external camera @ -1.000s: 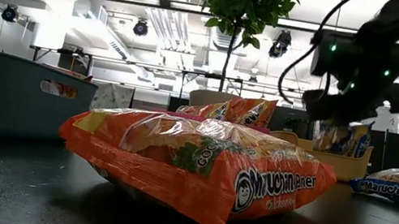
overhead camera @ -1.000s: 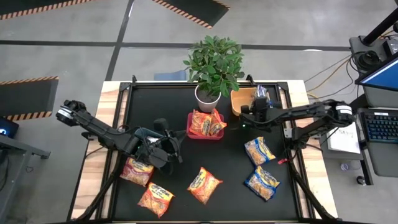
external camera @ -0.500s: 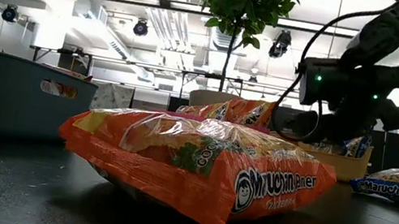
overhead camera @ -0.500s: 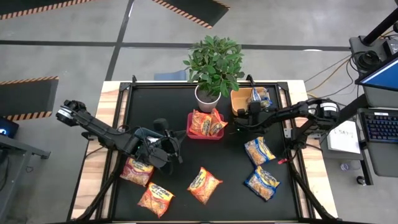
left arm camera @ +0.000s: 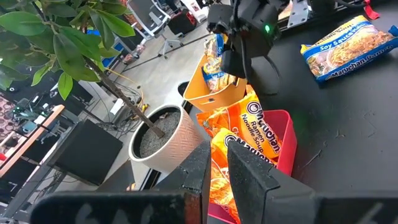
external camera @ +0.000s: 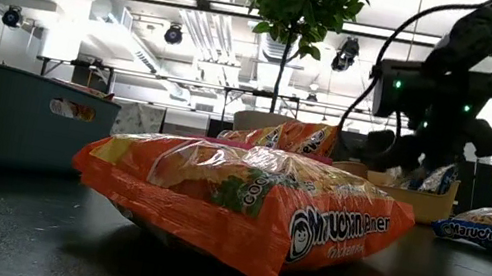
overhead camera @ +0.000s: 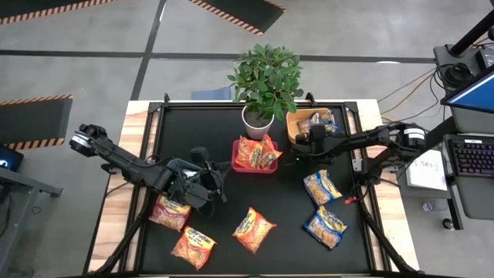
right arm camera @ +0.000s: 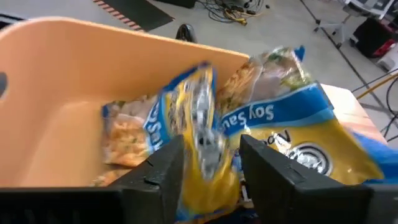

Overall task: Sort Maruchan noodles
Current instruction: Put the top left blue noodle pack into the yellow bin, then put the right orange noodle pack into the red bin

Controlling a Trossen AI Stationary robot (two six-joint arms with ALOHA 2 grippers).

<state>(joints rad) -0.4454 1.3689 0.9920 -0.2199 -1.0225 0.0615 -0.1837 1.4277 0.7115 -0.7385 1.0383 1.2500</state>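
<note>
On the black table (overhead camera: 285, 212) a leafy potted plant (overhead camera: 265, 85) stands at the back edge, right beside the smooth orange bin (overhead camera: 299, 123) and the red bin (overhead camera: 255, 165) of orange packets. The right end effector (overhead camera: 318, 133) hangs over the orange bin, fingers apart around a crinkly blue-and-yellow noodle packet (right arm camera: 199, 134) standing on edge inside. Loose packets lie flat at mixed angles across the front. The left end effector (overhead camera: 214, 184) hovers mid-table, fingers nearly together, empty.
</note>
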